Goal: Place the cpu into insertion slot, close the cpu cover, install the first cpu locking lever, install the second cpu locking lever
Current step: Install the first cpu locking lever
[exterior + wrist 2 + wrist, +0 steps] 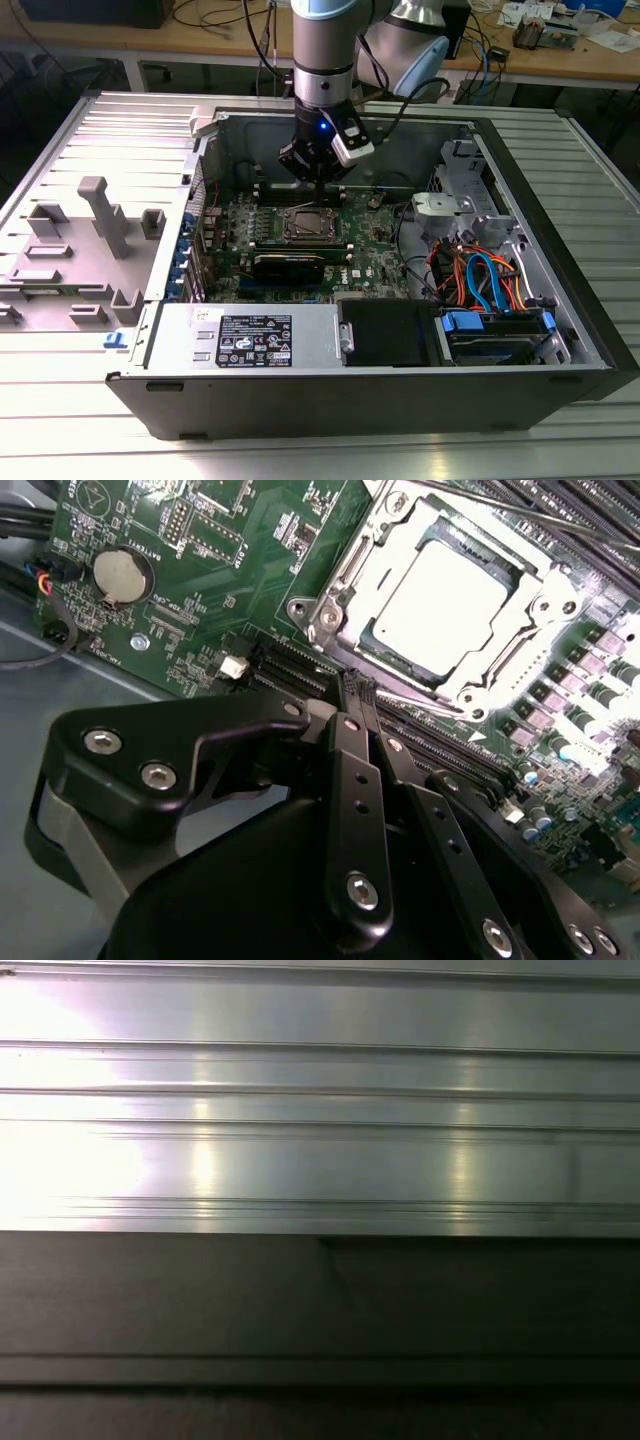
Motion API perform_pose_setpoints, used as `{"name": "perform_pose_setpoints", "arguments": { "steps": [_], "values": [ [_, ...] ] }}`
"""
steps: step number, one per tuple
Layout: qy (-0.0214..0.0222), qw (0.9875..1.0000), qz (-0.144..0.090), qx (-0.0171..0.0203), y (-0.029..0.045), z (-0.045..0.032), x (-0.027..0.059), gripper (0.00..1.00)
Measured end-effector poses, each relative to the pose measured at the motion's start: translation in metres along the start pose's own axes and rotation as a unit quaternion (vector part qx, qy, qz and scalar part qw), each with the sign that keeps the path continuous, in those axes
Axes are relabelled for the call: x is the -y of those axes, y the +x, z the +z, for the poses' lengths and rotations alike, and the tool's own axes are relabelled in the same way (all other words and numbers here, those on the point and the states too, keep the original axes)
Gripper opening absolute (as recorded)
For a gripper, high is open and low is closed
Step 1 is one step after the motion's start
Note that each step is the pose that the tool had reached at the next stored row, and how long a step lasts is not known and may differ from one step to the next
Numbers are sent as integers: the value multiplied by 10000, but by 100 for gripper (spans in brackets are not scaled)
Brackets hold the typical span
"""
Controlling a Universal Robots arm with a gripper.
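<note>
One gripper (357, 686), closed together and empty, near the cpu (450, 595), cpu cover (348, 582) flat over it.

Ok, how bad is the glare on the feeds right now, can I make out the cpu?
Second wrist view: the cpu top is washed out white by glare, but its edges and the cpu cover read fine. First wrist view: a bright hotspot on the ribbed metal surface, with a dark band next to it. Exterior view: even light, no glare around the gripper.
</note>
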State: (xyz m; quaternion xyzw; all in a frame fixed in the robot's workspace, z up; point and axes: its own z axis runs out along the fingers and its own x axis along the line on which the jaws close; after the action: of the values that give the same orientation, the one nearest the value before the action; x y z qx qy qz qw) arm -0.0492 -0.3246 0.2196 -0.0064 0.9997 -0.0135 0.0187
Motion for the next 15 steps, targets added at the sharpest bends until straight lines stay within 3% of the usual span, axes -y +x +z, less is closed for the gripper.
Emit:
{"name": "perform_pose_setpoints", "arguments": {
  "steps": [10, 15],
  "values": [
    [1, 10000, 32, -1, 1, 21, 10, 11],
    [5, 9999, 106, -3, -22, 125, 8, 11]
  ]
}}
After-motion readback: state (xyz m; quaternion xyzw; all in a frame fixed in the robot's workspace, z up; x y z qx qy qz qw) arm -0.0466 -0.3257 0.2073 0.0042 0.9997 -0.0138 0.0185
